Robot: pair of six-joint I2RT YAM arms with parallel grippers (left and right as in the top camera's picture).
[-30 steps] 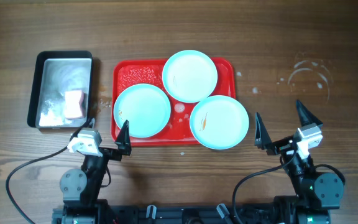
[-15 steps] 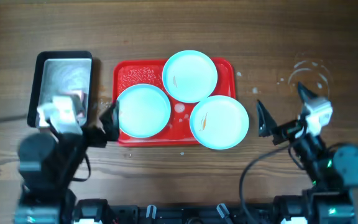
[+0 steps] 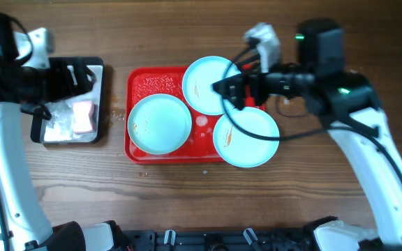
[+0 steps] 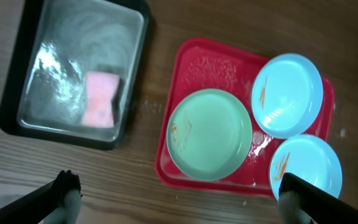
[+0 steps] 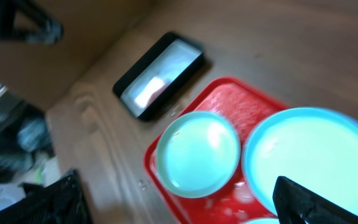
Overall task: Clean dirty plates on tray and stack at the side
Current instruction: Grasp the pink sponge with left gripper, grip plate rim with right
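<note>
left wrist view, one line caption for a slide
Seen past the open left gripper: red tray with three orange-smeared pale blue plates, beside a metal pan holding a pink sponge.

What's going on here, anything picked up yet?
Nothing is held yet. The left gripper hovers open over the silver pan that holds the pink sponge. The right gripper hovers open above the back plate on the red tray. The left plate and right plate lie on the tray too. All three carry orange smears, so no cleaning or stacking is done.
</note>
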